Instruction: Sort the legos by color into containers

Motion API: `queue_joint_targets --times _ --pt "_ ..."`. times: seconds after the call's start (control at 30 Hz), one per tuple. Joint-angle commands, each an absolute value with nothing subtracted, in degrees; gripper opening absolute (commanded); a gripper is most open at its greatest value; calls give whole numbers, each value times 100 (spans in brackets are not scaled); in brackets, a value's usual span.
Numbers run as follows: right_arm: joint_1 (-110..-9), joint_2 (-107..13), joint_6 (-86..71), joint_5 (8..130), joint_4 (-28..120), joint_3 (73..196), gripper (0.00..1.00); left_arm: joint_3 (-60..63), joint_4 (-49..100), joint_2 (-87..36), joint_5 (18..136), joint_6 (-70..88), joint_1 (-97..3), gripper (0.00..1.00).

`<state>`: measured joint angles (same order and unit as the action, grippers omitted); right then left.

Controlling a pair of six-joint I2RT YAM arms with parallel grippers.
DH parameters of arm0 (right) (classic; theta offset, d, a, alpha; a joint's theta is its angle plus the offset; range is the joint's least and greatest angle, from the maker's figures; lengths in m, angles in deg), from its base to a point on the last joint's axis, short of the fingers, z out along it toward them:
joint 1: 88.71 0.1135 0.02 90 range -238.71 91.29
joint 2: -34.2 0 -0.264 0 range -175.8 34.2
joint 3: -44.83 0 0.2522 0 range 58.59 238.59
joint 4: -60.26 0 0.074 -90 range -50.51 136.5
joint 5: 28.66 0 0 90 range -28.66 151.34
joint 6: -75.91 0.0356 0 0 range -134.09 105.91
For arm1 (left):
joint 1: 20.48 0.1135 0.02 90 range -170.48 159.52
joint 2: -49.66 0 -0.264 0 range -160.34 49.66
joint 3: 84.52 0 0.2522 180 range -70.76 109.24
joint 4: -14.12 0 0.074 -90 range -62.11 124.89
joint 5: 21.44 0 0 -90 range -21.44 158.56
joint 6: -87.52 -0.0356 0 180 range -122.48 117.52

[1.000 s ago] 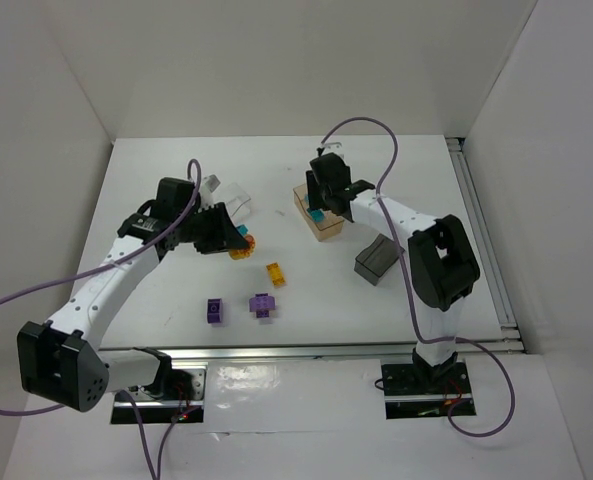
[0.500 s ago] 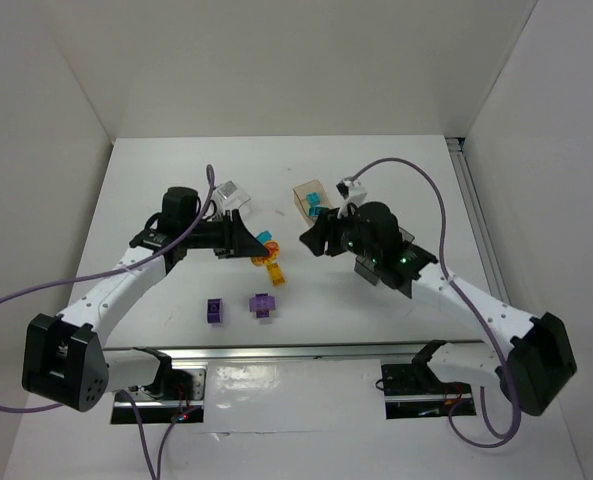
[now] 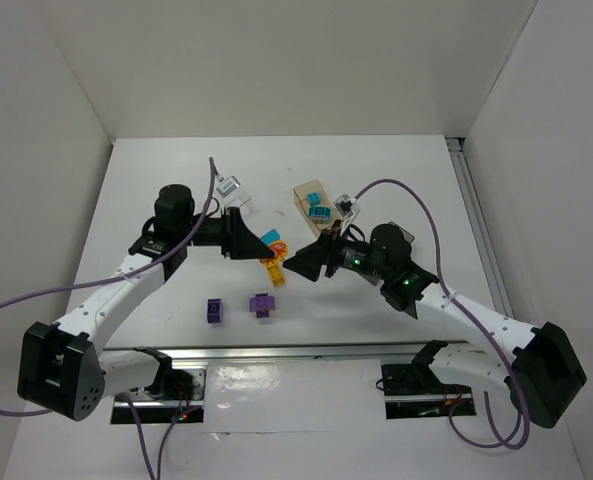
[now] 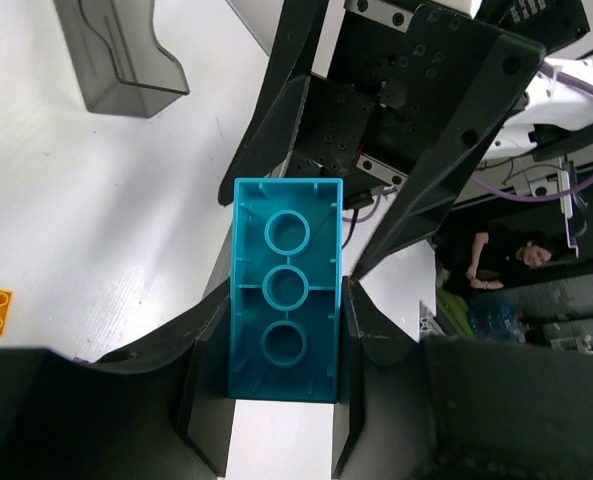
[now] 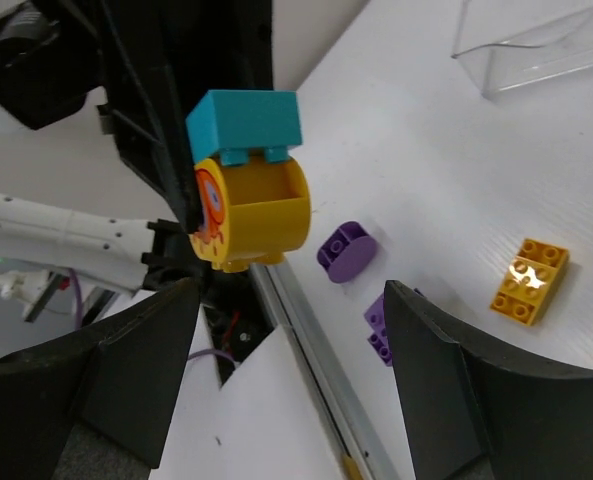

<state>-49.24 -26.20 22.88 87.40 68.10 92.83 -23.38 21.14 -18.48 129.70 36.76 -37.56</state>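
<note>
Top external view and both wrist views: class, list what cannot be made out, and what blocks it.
Dark grey container: top view, covered by the right arm; left wrist view, cut by the top edge.
Clear container: right wrist view, cut by the top edge.
Orange-yellow piece: left wrist view, hidden by the teal lego.
One purple lego: right wrist view, partly behind one finger of the right gripper.

Left jaws clamped, right jaws apart

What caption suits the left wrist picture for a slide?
Left gripper clamps a teal plastic brick, hollow underside facing the camera; dark smoky grey plastic box beyond.
</note>
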Motion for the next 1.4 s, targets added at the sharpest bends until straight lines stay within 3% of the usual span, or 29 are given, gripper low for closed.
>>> queue_joint_targets --times 0.0,0.17,1.1,1.27,1.37 --pt "-5012 -2591 2642 9253 7742 9234 82 -2145 1700 -1828 13412 3575 -3771 0" --pt "-5311 -2968 3204 10088 8647 9032 82 -2216 1671 -1828 13571 3506 -3823 0" --pt "-5259 -3619 3389 10642 9334 9418 61 -2216 1953 -1942 13395 3118 -4043 0" --pt "-5258 -3751 3451 10748 9588 9418 48 -2216 2146 -2048 13395 3013 -4043 0" --pt "-5258 -3804 3451 10748 9589 9366 31 -2163 2217 -2153 13342 2960 -4043 0"
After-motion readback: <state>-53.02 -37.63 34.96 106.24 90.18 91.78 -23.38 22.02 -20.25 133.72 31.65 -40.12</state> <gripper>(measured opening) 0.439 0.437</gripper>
